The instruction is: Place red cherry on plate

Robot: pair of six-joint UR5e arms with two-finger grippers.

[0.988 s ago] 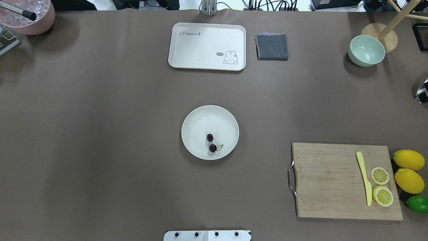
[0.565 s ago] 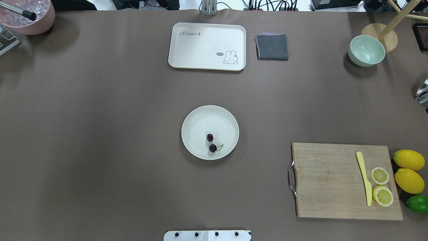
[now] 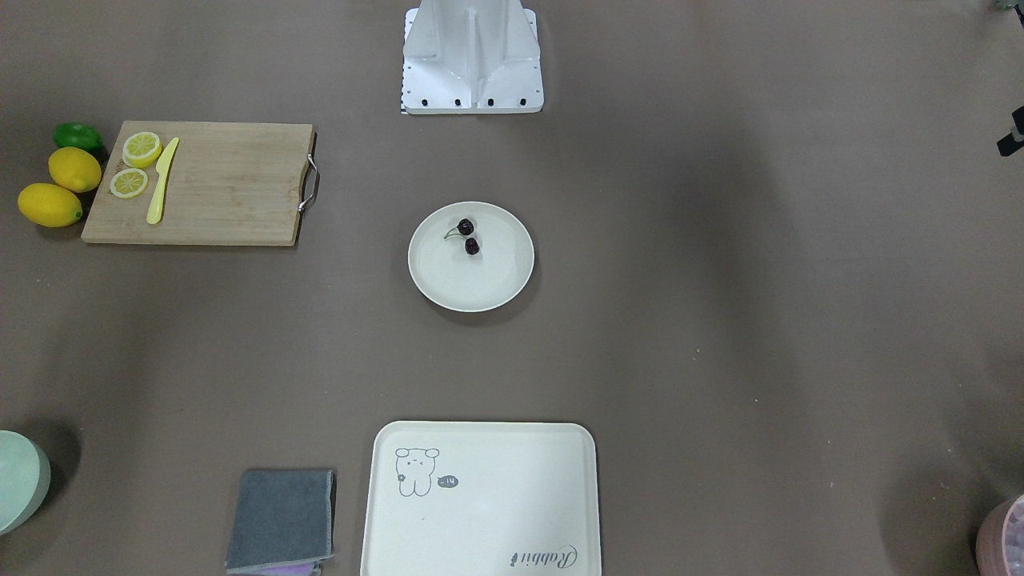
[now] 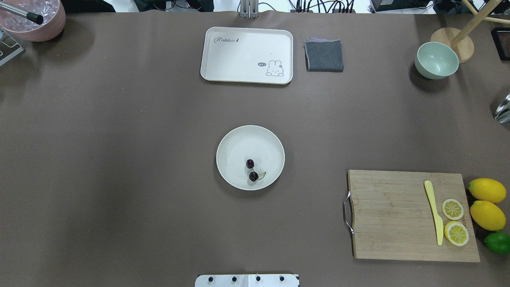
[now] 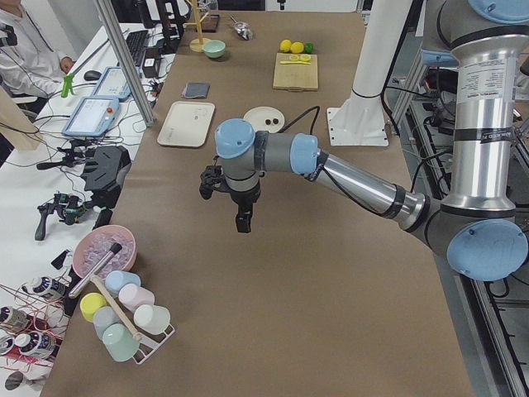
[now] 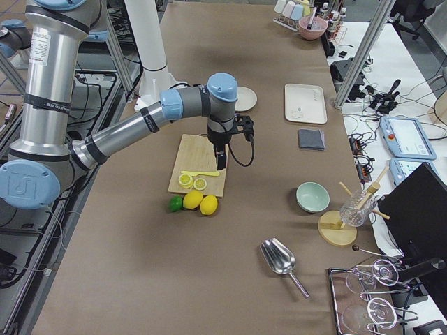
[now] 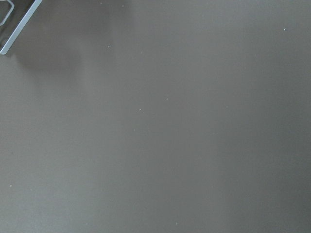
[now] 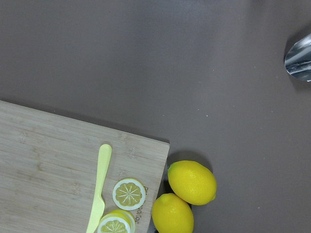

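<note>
The red cherry (image 4: 252, 170), a pair of dark cherries on thin stems, lies inside the round off-white plate (image 4: 239, 143) at the table's middle, toward the robot-side rim. The front-facing view shows the cherry (image 3: 468, 237) on the plate (image 3: 472, 280) too. No gripper is near them. My left gripper (image 5: 242, 219) hangs over bare table far to the left, seen in the left side view and at the front view's right edge. My right gripper (image 6: 221, 162) hangs above the cutting board, seen in the right side view and at the left side view's top edge. I cannot tell whether either is open or shut.
A cream tray (image 4: 239, 56), a grey cloth (image 4: 324, 56) and a pale green bowl (image 4: 436, 59) stand along the far edge. A cutting board (image 4: 390, 215) with a yellow knife (image 4: 434, 211) and lemon slices lies at the right, beside lemons (image 4: 487, 190) and a lime (image 4: 498, 242).
A dark shape over the metal scoop at the overhead view's right edge is gone. The cherry and the plate have not moved.
</note>
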